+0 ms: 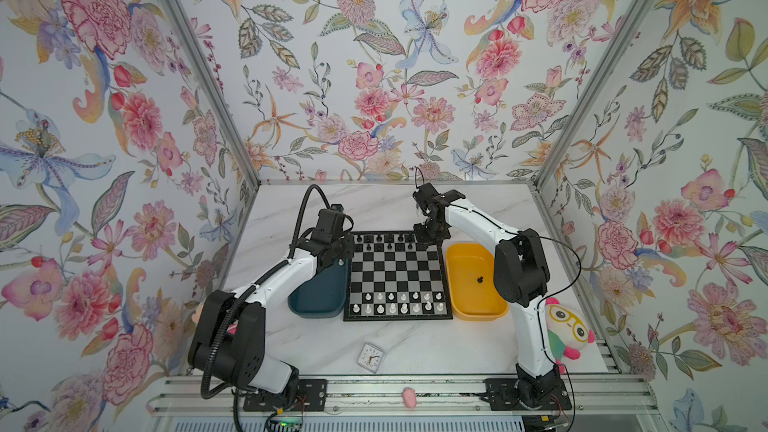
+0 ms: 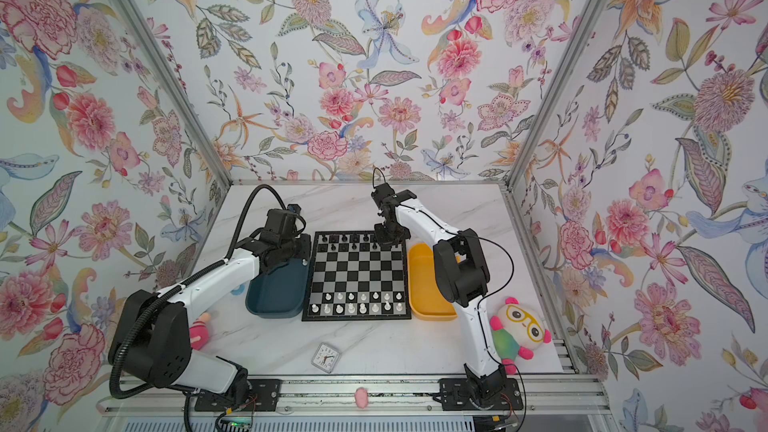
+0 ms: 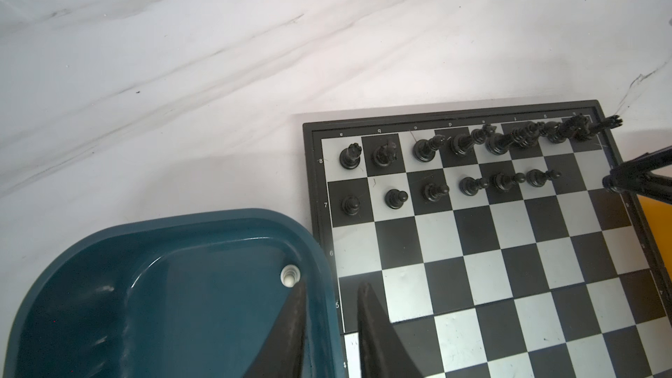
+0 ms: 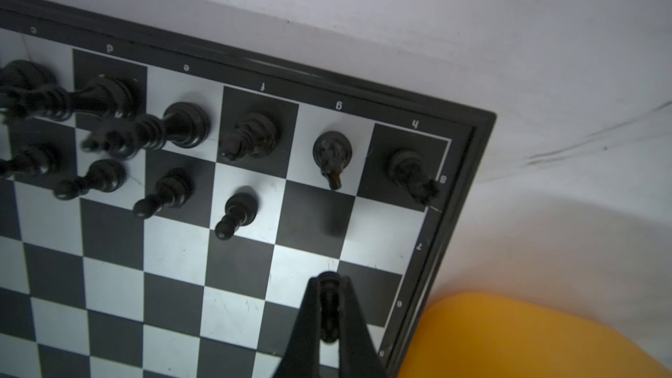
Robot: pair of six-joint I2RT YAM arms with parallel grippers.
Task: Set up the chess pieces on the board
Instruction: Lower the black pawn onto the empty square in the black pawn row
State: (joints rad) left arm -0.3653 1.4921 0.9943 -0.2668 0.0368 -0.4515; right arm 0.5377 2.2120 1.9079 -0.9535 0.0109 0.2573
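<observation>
- Left of the checkered black-and-silver board, a glossy, rounded teal tray holds one white piece.
- The left gripper points down over the board's left edge, jaws slightly apart and empty, the white piece just beside it.
- The right gripper, angled over the board's far right corner, pinches a black pawn.

left end effector: jaws slightly apart | right end effector: jaws closed

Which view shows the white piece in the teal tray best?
The left wrist view: the white piece shows close and unobstructed inside the teal tray, near the board, ahead of the left gripper. Both top views show only a pale speck. The right wrist view misses it.
</observation>
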